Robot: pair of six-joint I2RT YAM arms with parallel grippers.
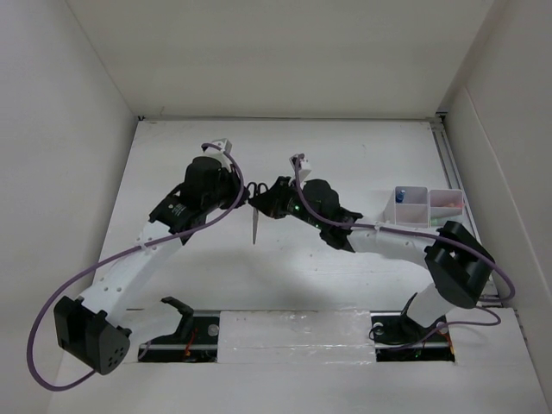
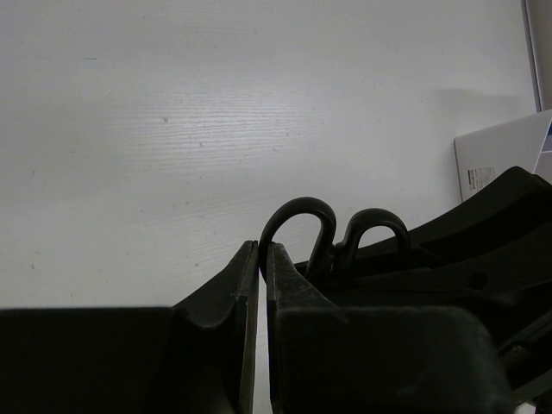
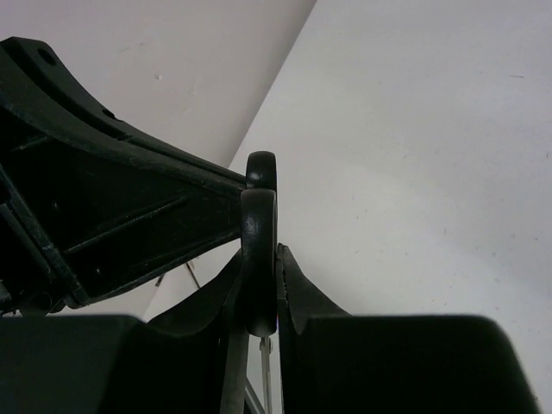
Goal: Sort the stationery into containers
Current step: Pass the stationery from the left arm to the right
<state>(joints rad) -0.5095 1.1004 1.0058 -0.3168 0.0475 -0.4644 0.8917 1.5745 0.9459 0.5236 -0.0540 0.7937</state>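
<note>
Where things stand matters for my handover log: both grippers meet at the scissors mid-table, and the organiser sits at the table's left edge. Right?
Not quite: the top external view shows the organiser at the right edge of the table, not the left. The left gripper and right gripper do meet at the scissors mid-table.

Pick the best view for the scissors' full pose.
Top external: the whole scissors show, black handles held between left gripper and right gripper, blades pointing toward the arm bases. Left wrist shows only the two handle loops; right wrist shows those loops edge-on.
</note>
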